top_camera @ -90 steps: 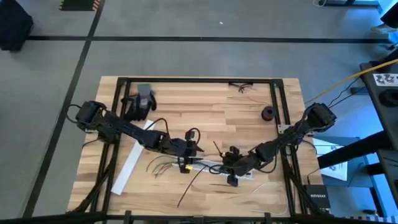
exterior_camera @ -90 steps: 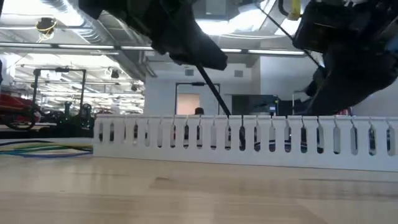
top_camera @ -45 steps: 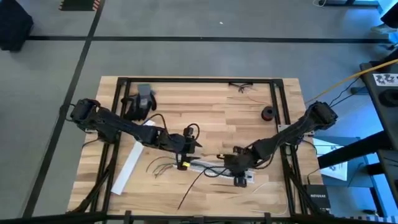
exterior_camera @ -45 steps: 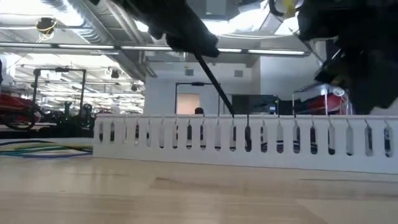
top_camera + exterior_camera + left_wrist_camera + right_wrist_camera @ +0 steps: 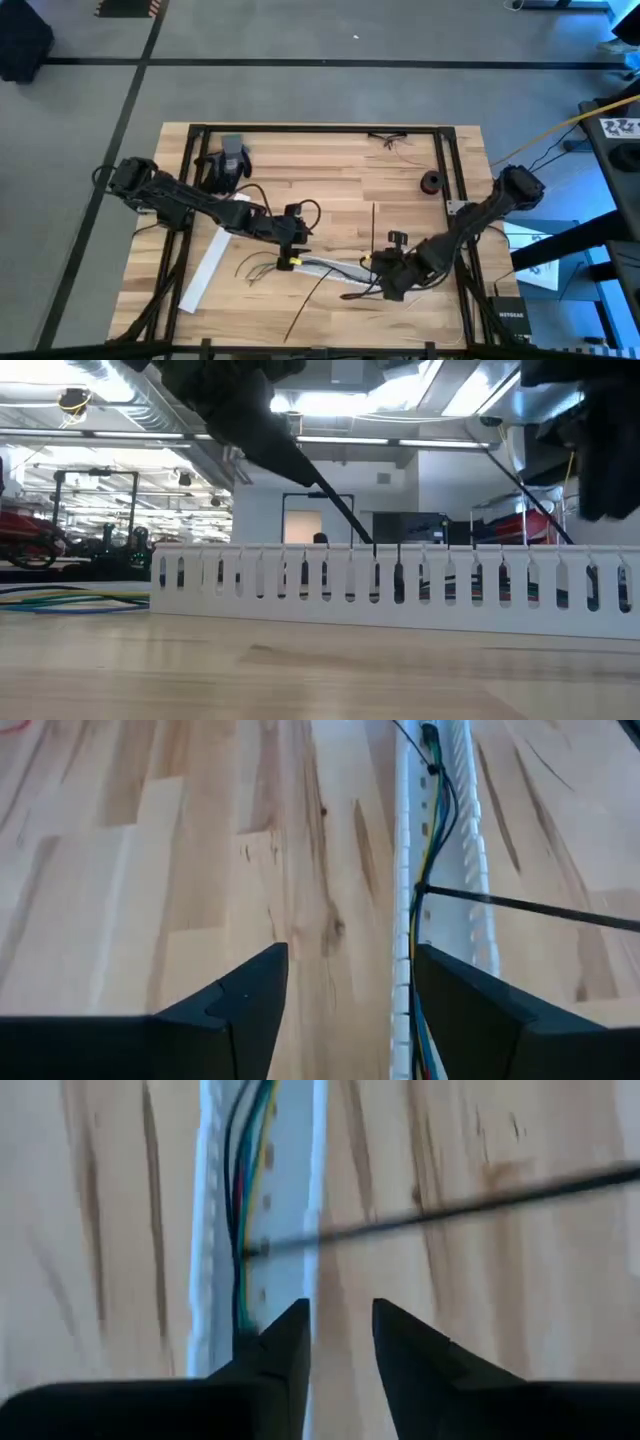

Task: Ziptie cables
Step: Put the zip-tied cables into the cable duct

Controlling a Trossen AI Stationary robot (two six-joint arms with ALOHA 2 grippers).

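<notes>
The cables (image 5: 335, 267) lie in a white perforated strip (image 5: 350, 270) near the table's middle, their splayed ends (image 5: 255, 268) on the wood at its left end. Two black zip ties sit around the cables (image 5: 432, 840). One tail (image 5: 374, 228) points to the far edge, the other (image 5: 305, 300) to the near edge. My left gripper (image 5: 350, 990) is open over the wood beside the strip's left end (image 5: 293, 250). My right gripper (image 5: 340, 1320) is open with a narrow gap over the strip's right end (image 5: 382, 274), facing a zip tie (image 5: 450, 1205).
A second white strip (image 5: 205, 270) lies slanted at the left. A black glove (image 5: 225, 162), a black spool (image 5: 431, 182) and a few loose wires (image 5: 388, 138) lie toward the far edge. Black frame rails (image 5: 300, 130) border the table.
My right gripper has drawn back along the strip toward the table's right edge. A long black zip tie tail now shows free, pointing to the far edge. My left gripper has shifted slightly toward the table's left edge.
</notes>
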